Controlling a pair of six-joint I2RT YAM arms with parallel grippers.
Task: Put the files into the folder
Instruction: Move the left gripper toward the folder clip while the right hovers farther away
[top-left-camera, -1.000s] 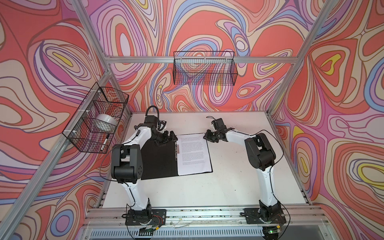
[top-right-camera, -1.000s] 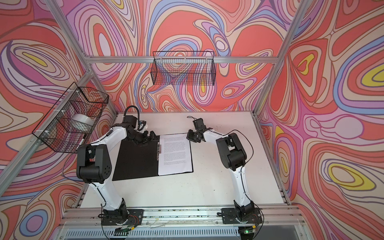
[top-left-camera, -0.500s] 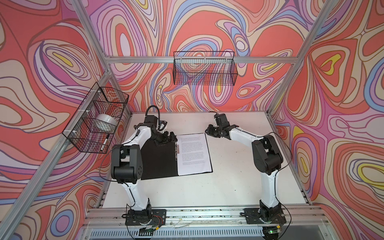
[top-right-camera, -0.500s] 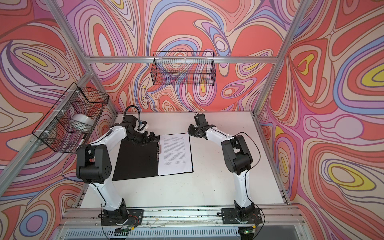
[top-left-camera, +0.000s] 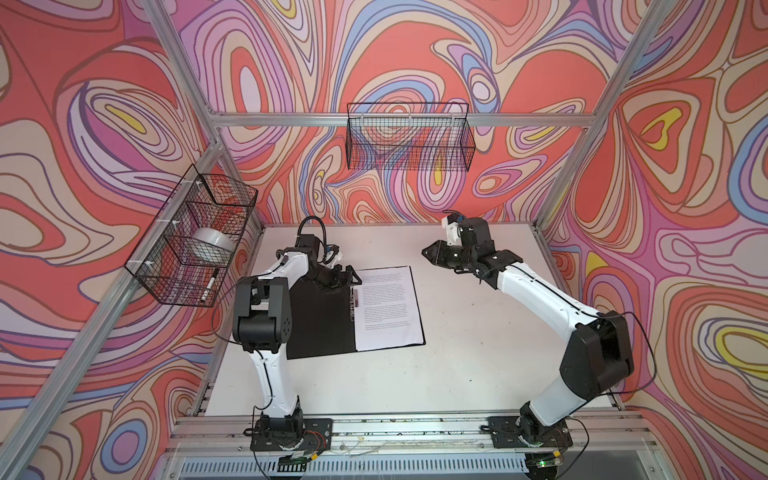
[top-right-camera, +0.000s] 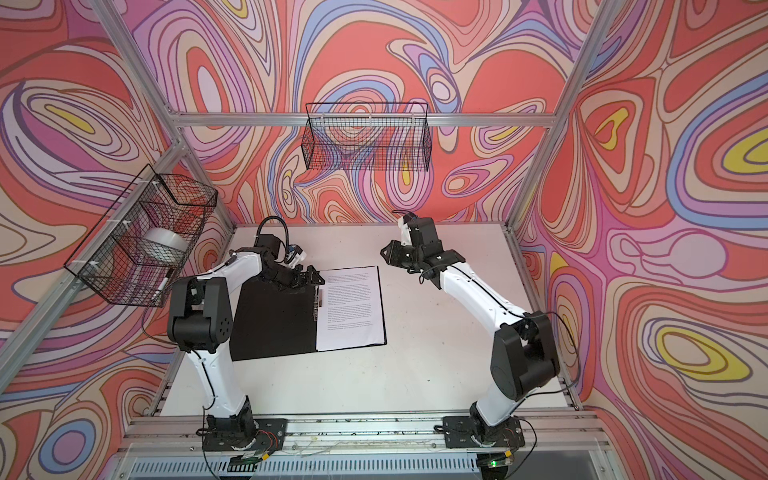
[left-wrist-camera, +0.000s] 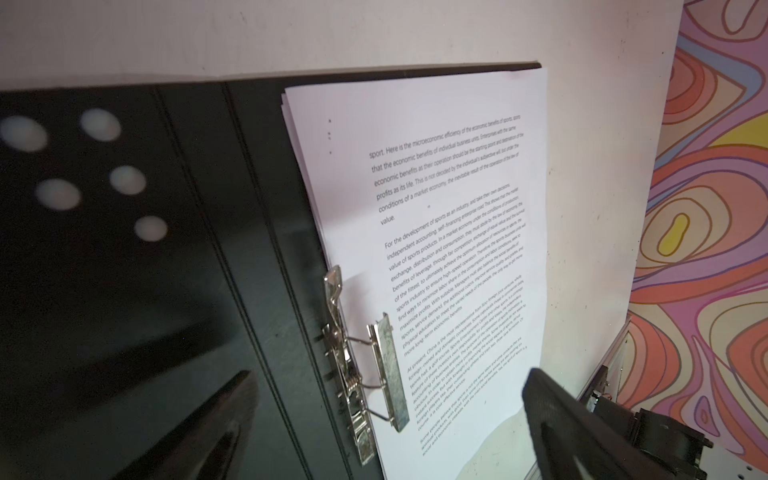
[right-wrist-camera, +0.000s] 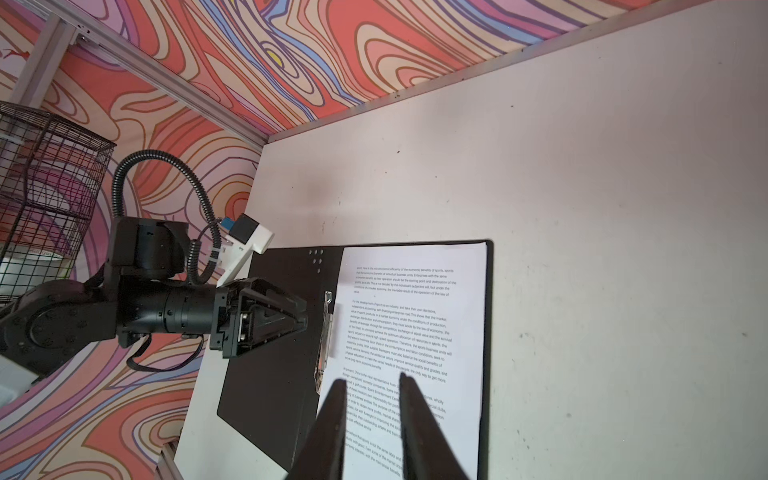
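The files (top-left-camera: 388, 305) are found lying on the right half of the opened folder (top-left-camera: 320, 324), centre-left in a top view. Their inner edge sits beside the spine clip (left-wrist-camera: 386, 374), whose bar appears raised. Over the last second the right jaws have been drawn back from the folder's upper right corner toward the upper right of the frame — narrowly parted, nothing grasped. The left jaws are kept spread wide above the clip, moving slightly lower. Insertion is therefore judged complete. What remains on the desk (top-left-camera: 478, 353) — pressing the clip down and shutting the cover — is judged to fall to the left jaws.
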